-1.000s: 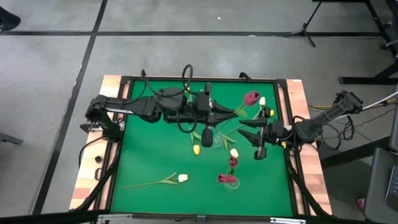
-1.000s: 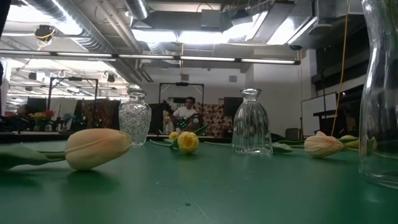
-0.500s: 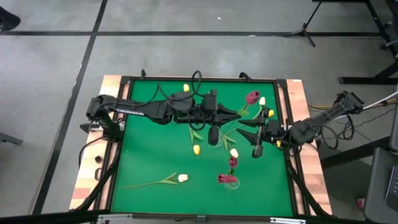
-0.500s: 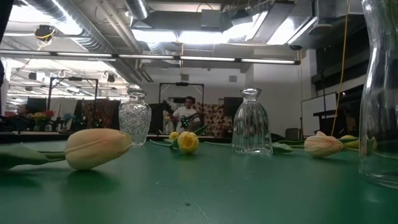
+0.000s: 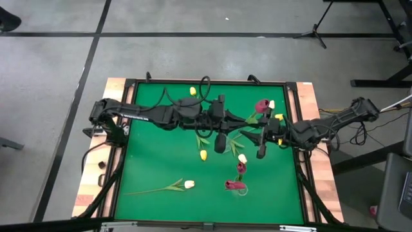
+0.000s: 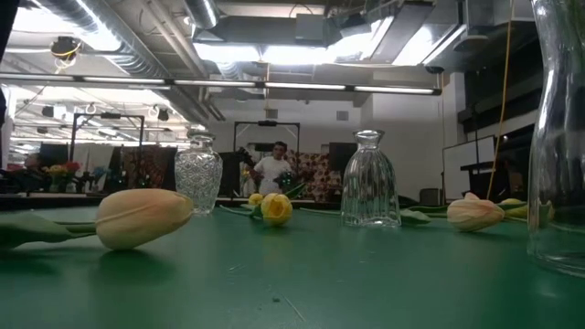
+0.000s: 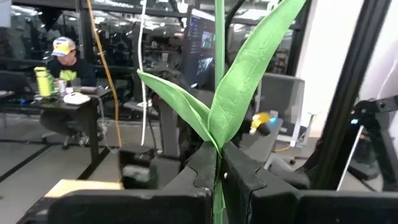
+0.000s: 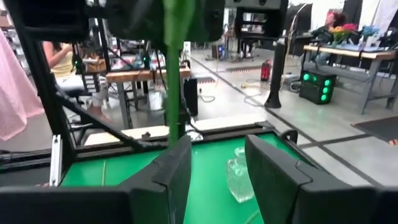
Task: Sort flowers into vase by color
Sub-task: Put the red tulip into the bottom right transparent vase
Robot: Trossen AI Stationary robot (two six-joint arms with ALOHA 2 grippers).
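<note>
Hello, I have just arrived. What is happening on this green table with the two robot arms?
The left gripper is shut on a green flower stem with long leaves, holding it above the middle of the green table. The right gripper is close by, open, with what looks like the same stem just in front of its fingers. Several tulips lie loose on the table, among them a cream one near the front and a yellow one. Two glass vases stand farther back, empty in the low view.

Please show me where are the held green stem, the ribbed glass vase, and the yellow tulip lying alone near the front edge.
green stem [image 7: 218, 74], left wrist view, stalk above leaves.
ribbed glass vase [image 6: 370, 187], low view, body.
yellow tulip [image 5: 189, 184], high view, head.
</note>
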